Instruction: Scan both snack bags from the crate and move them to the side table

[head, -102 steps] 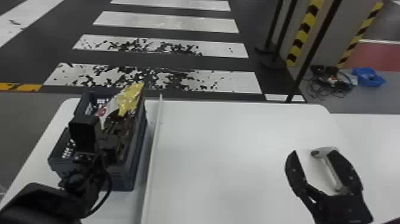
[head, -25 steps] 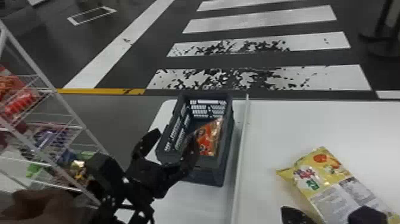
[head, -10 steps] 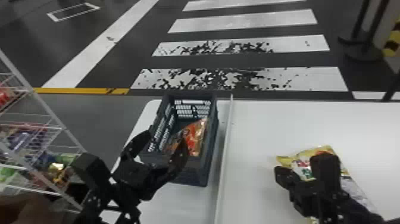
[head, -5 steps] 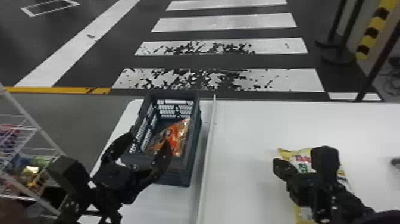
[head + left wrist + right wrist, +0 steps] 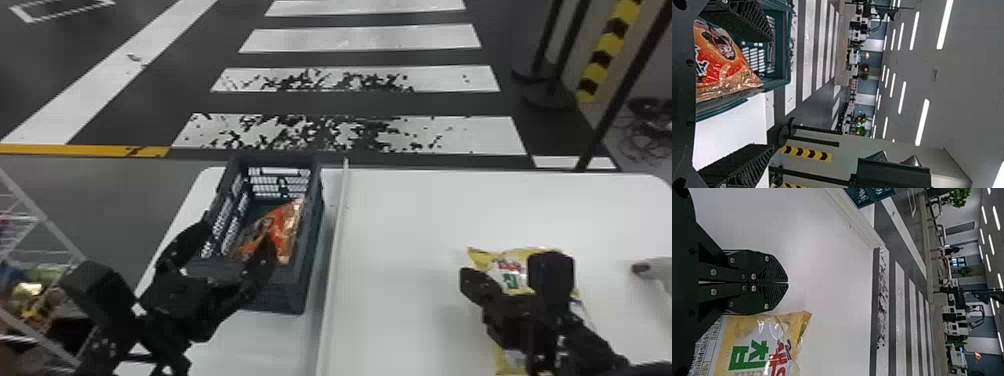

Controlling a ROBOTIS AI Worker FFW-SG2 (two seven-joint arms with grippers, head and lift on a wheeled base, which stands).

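The orange snack bag leans inside the dark crate. My left gripper stands open at the crate's near end, one finger overlapping the bag from the head camera. In the left wrist view the left gripper has its fingers wide apart, with the orange bag beside the upper one. The yellow snack bag lies on the right part of the table, partly hidden by my right gripper. The right wrist view has the right gripper shut on nothing, beside the yellow bag.
A pale strip runs along the white table just right of the crate. A grey-white handheld scanner lies at the right edge. At the left stands a wire rack with packages.
The head view has swung left since the earliest frame, shifting the scene rightward. Since the earliest frame the yellow bag has left the crate for the table, and the right gripper has moved away from the scanner.
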